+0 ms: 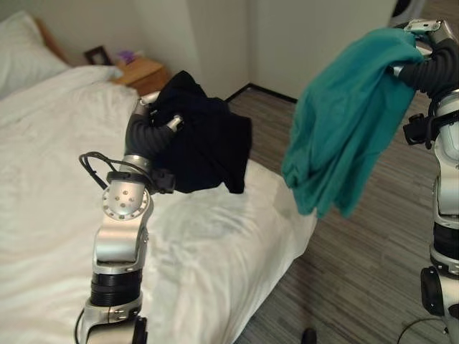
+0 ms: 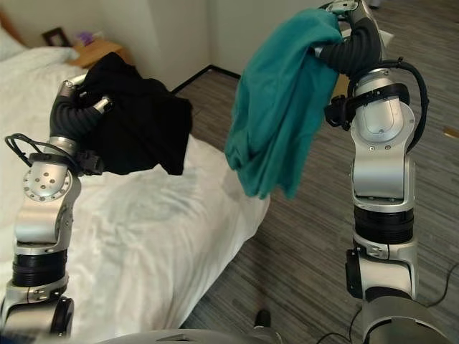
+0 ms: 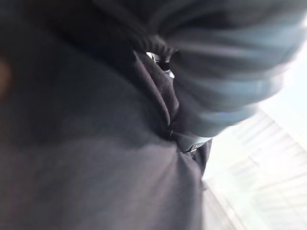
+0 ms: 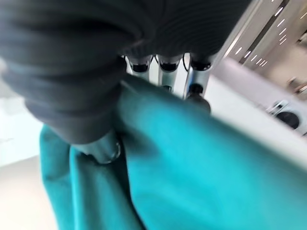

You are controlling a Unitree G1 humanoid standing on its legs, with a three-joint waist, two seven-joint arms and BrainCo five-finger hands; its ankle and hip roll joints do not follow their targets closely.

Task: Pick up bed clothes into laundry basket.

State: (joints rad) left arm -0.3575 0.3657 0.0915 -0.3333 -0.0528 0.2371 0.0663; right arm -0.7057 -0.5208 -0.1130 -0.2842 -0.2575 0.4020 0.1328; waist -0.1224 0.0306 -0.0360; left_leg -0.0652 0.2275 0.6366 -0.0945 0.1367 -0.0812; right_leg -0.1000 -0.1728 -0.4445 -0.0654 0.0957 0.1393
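1. My right hand (image 4: 158,72), raised high at the robot's right, has its silver dark-tipped fingers curled over the top of a soft teal cotton garment (image 1: 344,115); the cloth hangs in a long bunched drape, clear of the floor.
2. My left hand (image 1: 159,115) is buried in a crumpled black fabric garment (image 1: 204,143). The left wrist view shows dark cloth wrapped close around the cover, but I cannot tell how the fingers sit inside it.
3. The black garment hangs just above the near corner of the bed with a white rumpled sheet (image 1: 57,179); the teal one hangs out over the grey striped plank floor (image 1: 373,258), well apart from the black.
4. Beyond the bed stands a small light-wood nightstand (image 1: 143,72).
5. I judge both pieces lifted and the carry to the basket the step in hand. I see no laundry basket, so I would turn slowly to find it, keep both arms high so the hems do not drag, and let go only once each load hangs over the rim.
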